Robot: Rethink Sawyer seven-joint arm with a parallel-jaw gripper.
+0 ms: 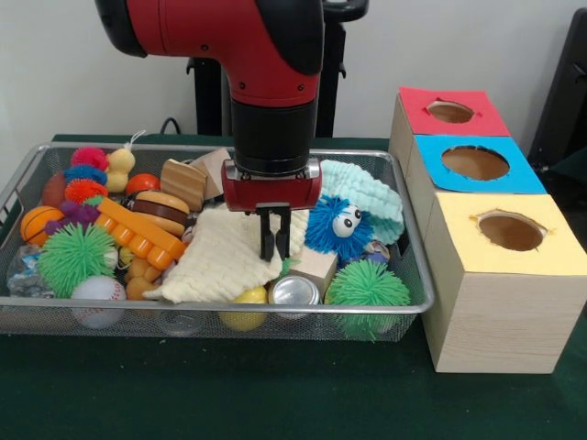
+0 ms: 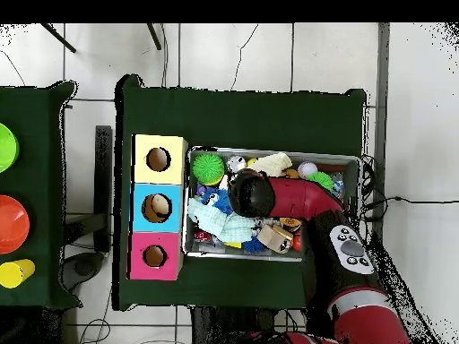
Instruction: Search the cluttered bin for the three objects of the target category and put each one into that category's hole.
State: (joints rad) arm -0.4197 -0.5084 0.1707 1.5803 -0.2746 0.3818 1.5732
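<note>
A wire mesh bin (image 1: 415, 275) holds a jumble of toys. My gripper (image 1: 275, 240) hangs straight down over its middle, fingers (image 1: 267, 236) close together, tips at a cream knitted cloth (image 1: 220, 261); nothing is visibly held. Right of it sit a blue fuzzy toy with eyes (image 1: 337, 225) and a mint cloth (image 1: 367, 191). Beside the bin stand three boxes with holes: red (image 1: 449, 112), blue (image 1: 475, 163) and yellow (image 1: 510, 231). In the overhead view the arm (image 2: 296, 199) hides the gripper above the bin (image 2: 350, 159).
Also in the bin: green spiky balls (image 1: 73, 258) (image 1: 367, 286), an orange ridged toy (image 1: 138, 234), a burger toy (image 1: 158, 211), a baseball (image 1: 97, 295), a basketball (image 1: 38, 224), a metal can (image 1: 294, 291), wooden blocks (image 1: 183, 181). Coloured dishes (image 2: 11, 222) sit on a side table.
</note>
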